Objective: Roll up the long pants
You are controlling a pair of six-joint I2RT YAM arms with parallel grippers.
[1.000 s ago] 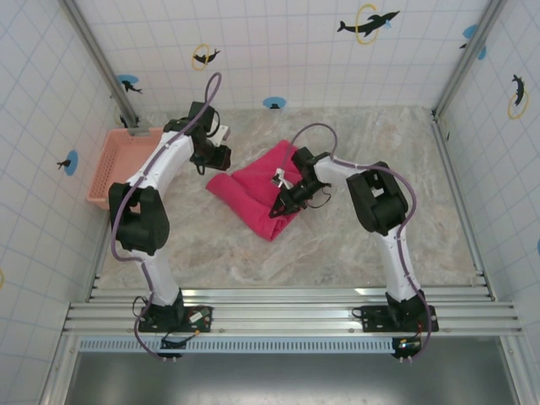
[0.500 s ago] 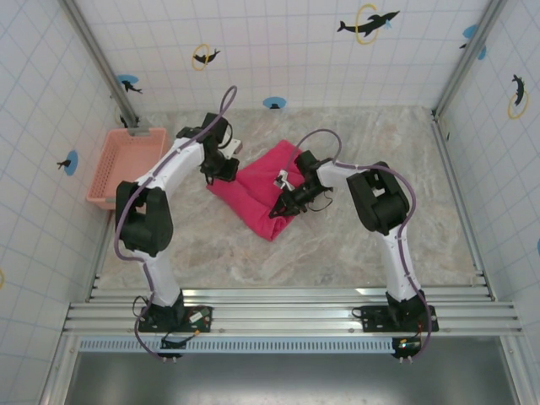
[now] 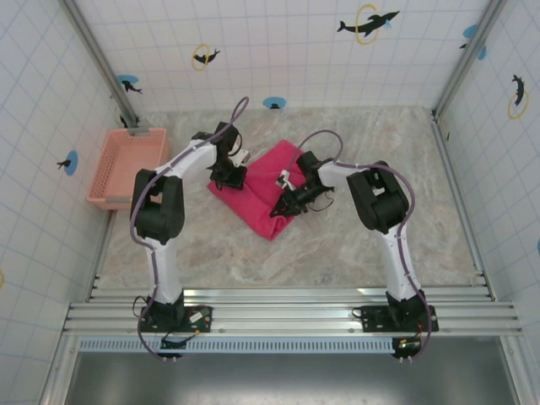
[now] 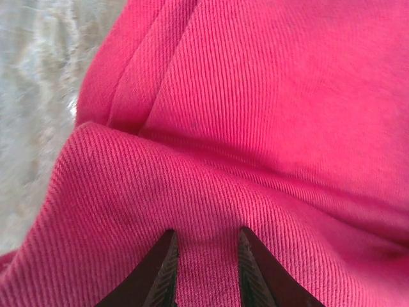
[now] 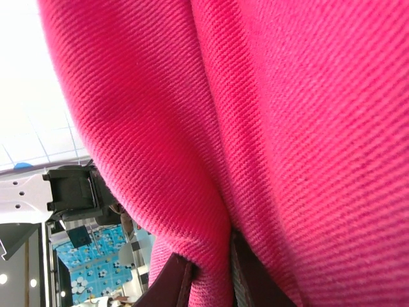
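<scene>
Pink pants sit folded in a loose slab on the worktop, not rolled yet. Left fingers are part open over a fold and right fingers clamp a fold. Most rolling's ahead, I reckon.

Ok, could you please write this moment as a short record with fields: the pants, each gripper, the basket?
long pants: pink-red folded bundle lying on the middle of the table
left gripper: at the bundle's left edge, part open over a fold of fabric
right gripper: at the bundle's near-right edge, closed on fabric
basket: at the table's left side, apart from the pants
</scene>
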